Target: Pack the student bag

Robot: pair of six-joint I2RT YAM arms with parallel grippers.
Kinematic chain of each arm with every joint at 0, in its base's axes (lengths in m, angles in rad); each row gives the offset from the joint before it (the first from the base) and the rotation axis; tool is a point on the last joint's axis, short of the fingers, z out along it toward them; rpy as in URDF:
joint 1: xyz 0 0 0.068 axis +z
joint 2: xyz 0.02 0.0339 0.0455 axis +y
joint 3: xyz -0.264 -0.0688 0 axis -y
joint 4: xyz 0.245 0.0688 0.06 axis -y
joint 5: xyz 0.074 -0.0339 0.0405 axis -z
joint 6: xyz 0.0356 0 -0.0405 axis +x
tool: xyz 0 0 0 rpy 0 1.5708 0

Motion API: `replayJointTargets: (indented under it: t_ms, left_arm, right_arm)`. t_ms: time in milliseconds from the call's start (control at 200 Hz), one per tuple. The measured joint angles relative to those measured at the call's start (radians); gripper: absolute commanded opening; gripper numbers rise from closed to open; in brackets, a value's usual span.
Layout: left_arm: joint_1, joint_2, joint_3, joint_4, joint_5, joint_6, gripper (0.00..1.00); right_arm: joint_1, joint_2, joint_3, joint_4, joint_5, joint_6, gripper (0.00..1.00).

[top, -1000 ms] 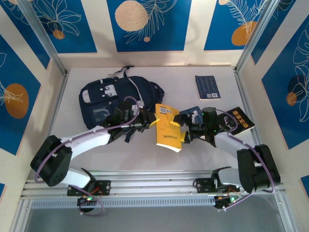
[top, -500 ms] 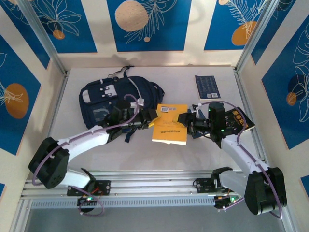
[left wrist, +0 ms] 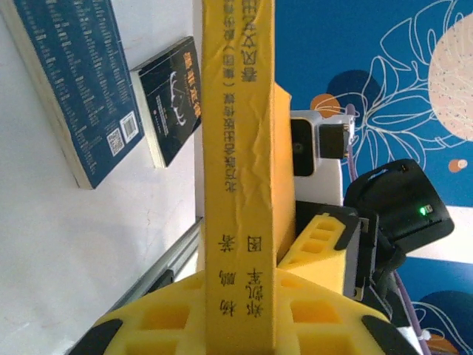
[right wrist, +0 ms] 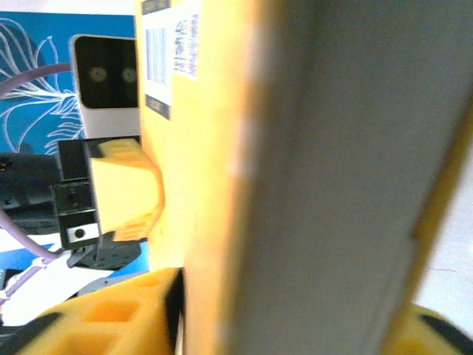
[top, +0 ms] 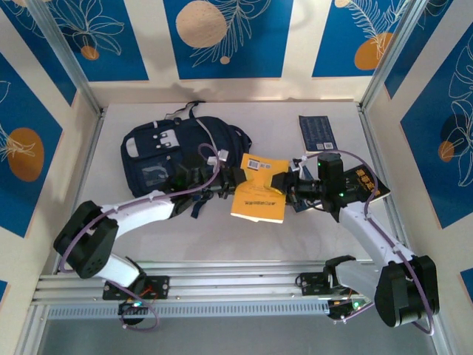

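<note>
**From above:** My left jaws are clamped on the left edge of a yellow book [top: 259, 194], which hangs tilted over the white tabletop [top: 295, 237] between my two arms. My right jaws straddle the book's opposite edge; I cannot tell whether they pinch it. The student bag [top: 166, 151] lies flat on the tabletop just beyond and to the left of my left jaws, touching neither pair. My left arm [top: 140, 211] overlaps its near edge. A blue book [top: 318, 133] lies well beyond my right jaws. A dark book [top: 367, 183] with yellow lettering lies just to their right, partly under my right arm [top: 362, 222].

**Left wrist:** The yellow book's spine [left wrist: 236, 148], printed with dark characters, runs straight out of my left jaws, which are closed on it. Right of the spine, one yellow jaw of my right arm lies against the cover, below the right wrist camera [left wrist: 318, 144]. Left of the spine, beyond my jaws, the blue book [left wrist: 74, 81] and the dark book [left wrist: 177, 96] lie near each other on the tabletop, not touching.

**Right wrist:** The yellow book [right wrist: 222, 185] sits between my right jaws, its barcode label [right wrist: 170, 44] on the cover. It is too close and blurred to show the grip. Beyond, one yellow jaw of my left arm meets the book's far edge, under the left wrist camera [right wrist: 107, 74].
</note>
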Motion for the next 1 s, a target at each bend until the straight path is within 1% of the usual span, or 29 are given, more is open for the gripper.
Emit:
replayJointTargets:
  t_ms: [45,105,180,260,315,385,485,600,670,730,790,890,1000]
  left_arm:
    - [0.000,-0.001,0.000,0.011,-0.003,-0.003,0.00]
    - [-0.001,-0.006,0.000,0.017,-0.015,0.000,0.00]
    - [-0.002,-0.024,-0.001,-0.010,-0.048,0.012,0.00]
    - [-0.002,-0.062,-0.007,-0.049,-0.129,0.035,0.00]
    - [-0.002,-0.098,-0.010,-0.073,-0.202,0.049,0.00]
    - [-0.002,-0.148,-0.013,-0.080,-0.311,0.071,0.00]
    - [-0.005,-0.193,-0.017,-0.053,-0.484,0.072,0.00]
    - [-0.016,-0.199,-0.022,-0.011,-0.668,0.061,0.00]
    - [-0.023,-0.195,-0.023,-0.005,-0.753,0.043,0.00]
    - [-0.028,-0.186,-0.023,0.002,-0.805,0.027,0.00]
    - [-0.034,-0.169,-0.023,0.018,-0.846,0.008,0.00]
    - [-0.049,-0.137,-0.023,0.026,-0.891,-0.019,0.00]
    - [-0.070,-0.109,-0.018,0.025,-0.920,-0.041,0.00]
  right_arm:
    - [0.001,0.000,0.011,-0.038,0.016,-0.025,0.77]
    - [0.001,-0.001,0.026,-0.097,0.052,-0.052,0.88]
    - [0.003,-0.009,0.053,-0.176,0.121,-0.076,0.95]
    - [0.002,-0.040,0.076,-0.241,0.201,-0.074,1.00]
    - [0.003,-0.082,0.079,-0.272,0.254,-0.056,1.00]
    - [0.003,-0.152,0.064,-0.276,0.304,0.006,1.00]
    - [0.024,-0.266,-0.011,-0.202,0.349,0.148,0.98]
    - [0.102,-0.355,-0.116,-0.072,0.402,0.325,0.99]
    - [0.175,-0.386,-0.151,-0.001,0.470,0.399,0.99]
    - [0.246,-0.410,-0.158,0.052,0.545,0.442,1.00]
    - [0.294,-0.416,-0.157,0.117,0.594,0.473,0.99]
    - [0.321,-0.382,-0.157,0.222,0.652,0.515,0.99]
    - [0.340,-0.283,-0.156,0.331,0.692,0.560,0.99]
